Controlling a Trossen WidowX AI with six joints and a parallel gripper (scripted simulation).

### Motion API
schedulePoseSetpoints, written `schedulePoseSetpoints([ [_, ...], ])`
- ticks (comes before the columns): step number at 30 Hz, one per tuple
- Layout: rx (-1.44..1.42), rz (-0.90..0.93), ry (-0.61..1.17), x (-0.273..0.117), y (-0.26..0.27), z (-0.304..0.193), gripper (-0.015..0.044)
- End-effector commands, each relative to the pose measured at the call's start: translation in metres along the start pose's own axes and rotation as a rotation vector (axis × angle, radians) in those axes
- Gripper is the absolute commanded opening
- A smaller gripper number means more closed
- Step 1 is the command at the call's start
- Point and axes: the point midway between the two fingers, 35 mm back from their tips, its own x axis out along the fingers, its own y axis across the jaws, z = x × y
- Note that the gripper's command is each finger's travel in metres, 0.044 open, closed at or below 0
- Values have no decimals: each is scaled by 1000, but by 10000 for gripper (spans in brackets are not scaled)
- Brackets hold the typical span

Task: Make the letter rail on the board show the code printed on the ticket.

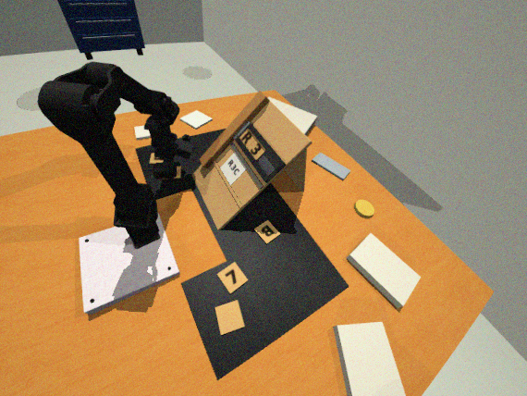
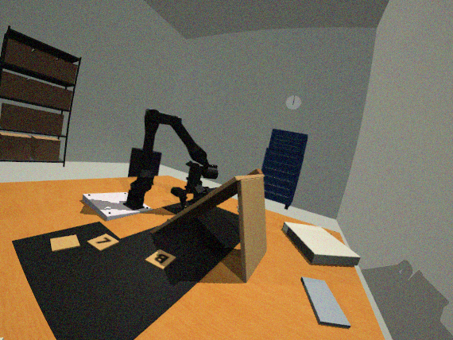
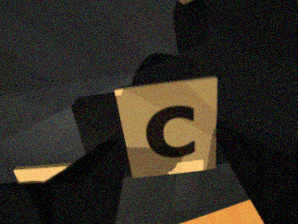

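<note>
slanted board [image 1: 233,196] [image 2: 253,226], rail reading r 3 (ticket [image 1: 232,168] says r3c) | gripper [image 1: 177,168] [image 2: 195,200] low over the dark mat [image 1: 282,264] [image 2: 91,278] beside the board, fingers clasping the c tile [image 3: 172,127] | b tile [image 1: 267,231] [image 2: 160,259] on the mat

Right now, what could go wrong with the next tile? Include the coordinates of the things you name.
The C tile [image 3: 172,127], clamped in the gripper [image 3: 170,125], could twist or slip if the grip is off-centre. The board [image 1: 283,125] [image 2: 253,226] slopes, so a misaligned entry at the rail [image 1: 280,173] might jam or disturb the seated R [image 1: 246,137] and 3 [image 1: 255,149]. Swinging low, the arm [image 1: 94,134] [image 2: 149,131] could clip the board's near edge.
</note>
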Motion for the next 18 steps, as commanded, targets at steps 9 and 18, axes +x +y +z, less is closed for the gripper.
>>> schedulePoseSetpoints([
  [9, 4, 0, -5, -7, 0, -1, 0],
  [18, 4, 0, -5, -12, -1, -2, 0],
])
